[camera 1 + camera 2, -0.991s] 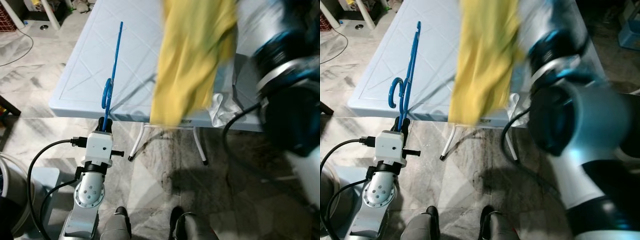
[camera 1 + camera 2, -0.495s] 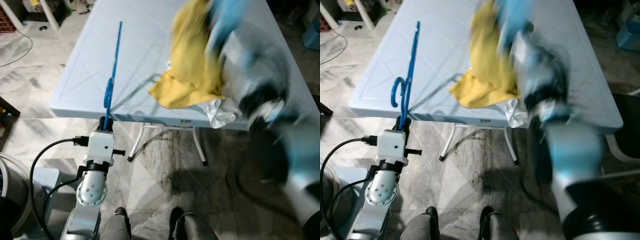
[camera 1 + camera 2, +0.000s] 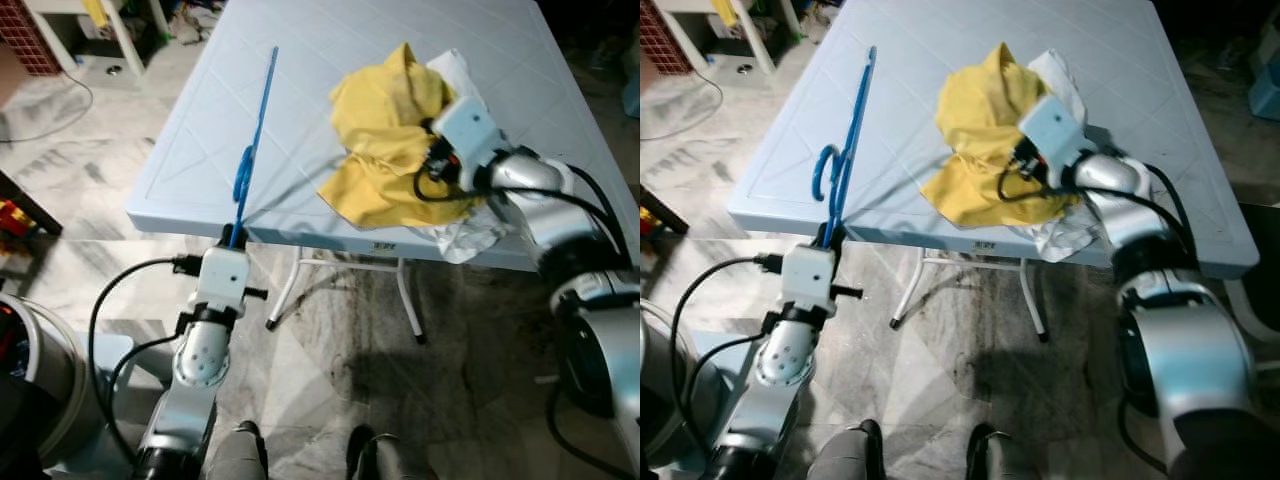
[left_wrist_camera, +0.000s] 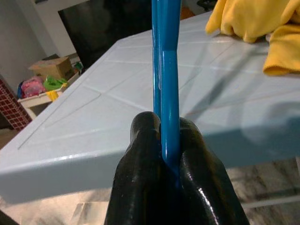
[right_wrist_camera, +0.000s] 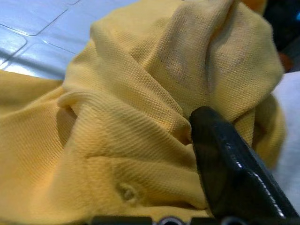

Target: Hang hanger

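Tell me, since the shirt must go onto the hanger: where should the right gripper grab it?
Probably the raised collar fold of the yellow shirt, from above: it lies crumpled on the table, and the right gripper already rests there. The left gripper holds the blue hanger.

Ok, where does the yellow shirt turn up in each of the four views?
Left eye view: yellow shirt heaped on the light blue table, right of the blue hanger.
Right eye view: same heap, by the right gripper.
Left wrist view: upper corner, beyond the hanger that the left gripper clamps.
Right wrist view: close up, against a black finger.
Shared landmark: the table.
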### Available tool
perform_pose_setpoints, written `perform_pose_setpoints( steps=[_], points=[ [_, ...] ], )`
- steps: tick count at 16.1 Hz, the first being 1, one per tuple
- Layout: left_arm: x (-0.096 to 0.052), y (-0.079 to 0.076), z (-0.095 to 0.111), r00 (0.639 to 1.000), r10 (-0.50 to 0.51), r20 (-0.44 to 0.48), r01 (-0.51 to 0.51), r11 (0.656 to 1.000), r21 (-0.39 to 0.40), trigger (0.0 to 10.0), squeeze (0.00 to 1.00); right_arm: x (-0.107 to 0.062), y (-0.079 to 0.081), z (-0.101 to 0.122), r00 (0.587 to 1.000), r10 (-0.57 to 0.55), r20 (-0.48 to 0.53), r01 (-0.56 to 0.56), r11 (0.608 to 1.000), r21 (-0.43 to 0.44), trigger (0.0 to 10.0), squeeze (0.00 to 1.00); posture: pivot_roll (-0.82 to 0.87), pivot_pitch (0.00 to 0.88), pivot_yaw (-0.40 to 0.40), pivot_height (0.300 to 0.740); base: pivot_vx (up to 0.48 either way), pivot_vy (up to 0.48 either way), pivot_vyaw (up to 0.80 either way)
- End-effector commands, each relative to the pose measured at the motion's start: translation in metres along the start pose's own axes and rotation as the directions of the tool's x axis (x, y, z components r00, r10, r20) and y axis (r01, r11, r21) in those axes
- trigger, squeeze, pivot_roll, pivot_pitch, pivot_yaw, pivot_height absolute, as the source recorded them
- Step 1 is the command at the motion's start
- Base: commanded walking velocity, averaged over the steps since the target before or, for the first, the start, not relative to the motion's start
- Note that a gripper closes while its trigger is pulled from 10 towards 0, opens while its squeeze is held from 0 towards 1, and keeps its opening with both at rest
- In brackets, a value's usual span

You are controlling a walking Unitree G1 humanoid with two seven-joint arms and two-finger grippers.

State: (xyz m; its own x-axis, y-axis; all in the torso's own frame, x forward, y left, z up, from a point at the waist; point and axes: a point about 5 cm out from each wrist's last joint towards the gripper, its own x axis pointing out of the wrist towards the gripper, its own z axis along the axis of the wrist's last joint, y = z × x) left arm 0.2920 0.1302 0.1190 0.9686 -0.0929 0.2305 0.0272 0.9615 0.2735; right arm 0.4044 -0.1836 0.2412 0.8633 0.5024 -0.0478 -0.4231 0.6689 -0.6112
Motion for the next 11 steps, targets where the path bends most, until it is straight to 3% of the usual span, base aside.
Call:
perform_pose_setpoints(
  steps=[1, 3, 4, 5, 6, 11],
  points=[
    [-0.001, -0.004, -0.002, 1.000, -0.015, -0.004, 0.015, 1.000, -0.004, 10.0, 0.00, -0.009, -0.011, -0.003, 0.998, -0.060, 0.002, 0.060, 0.998, -0.017, 10.0, 1.00, -0.02, 0.151, 0.028, 0.740, 0.000, 0.000, 0.00],
    [0.006, -0.008, -0.001, 0.999, -0.032, 0.009, 0.032, 0.999, -0.011, 10.0, 0.00, -0.027, -0.031, -0.004, 0.971, -0.233, 0.056, 0.232, 0.972, 0.028, 10.0, 1.00, -0.04, 0.136, 0.040, 0.740, 0.000, 0.000, 0.00],
    [0.007, -0.009, -0.001, 0.999, -0.036, 0.011, 0.036, 0.999, -0.013, 10.0, 0.00, -0.029, -0.035, -0.005, 0.959, -0.276, 0.059, 0.272, 0.960, 0.069, 10.0, 1.00, -0.05, 0.132, 0.043, 0.740, 0.000, 0.000, 0.00],
    [0.009, -0.010, -0.001, 0.999, -0.042, 0.013, 0.042, 0.999, -0.014, 10.0, 0.00, -0.032, -0.032, -0.010, 0.967, -0.250, 0.048, 0.244, 0.965, 0.100, 10.0, 1.00, -0.05, 0.127, 0.047, 0.740, 0.000, 0.000, 0.00],
    [0.011, -0.013, -0.002, 0.999, -0.050, 0.020, 0.051, 0.999, -0.019, 10.0, 0.00, -0.039, 0.012, -0.037, 0.984, 0.150, -0.090, -0.149, 0.989, 0.025, 10.0, 1.00, -0.06, 0.121, 0.047, 0.740, 0.000, 0.000, 0.00],
    [0.015, -0.014, -0.002, 0.998, -0.054, 0.030, 0.054, 0.998, -0.025, 10.0, 0.00, -0.043, 0.011, -0.024, 0.948, 0.299, -0.108, -0.306, 0.951, -0.051, 10.0, 1.00, -0.06, 0.111, 0.044, 0.740, 0.000, 0.000, 0.00]
  ],
)
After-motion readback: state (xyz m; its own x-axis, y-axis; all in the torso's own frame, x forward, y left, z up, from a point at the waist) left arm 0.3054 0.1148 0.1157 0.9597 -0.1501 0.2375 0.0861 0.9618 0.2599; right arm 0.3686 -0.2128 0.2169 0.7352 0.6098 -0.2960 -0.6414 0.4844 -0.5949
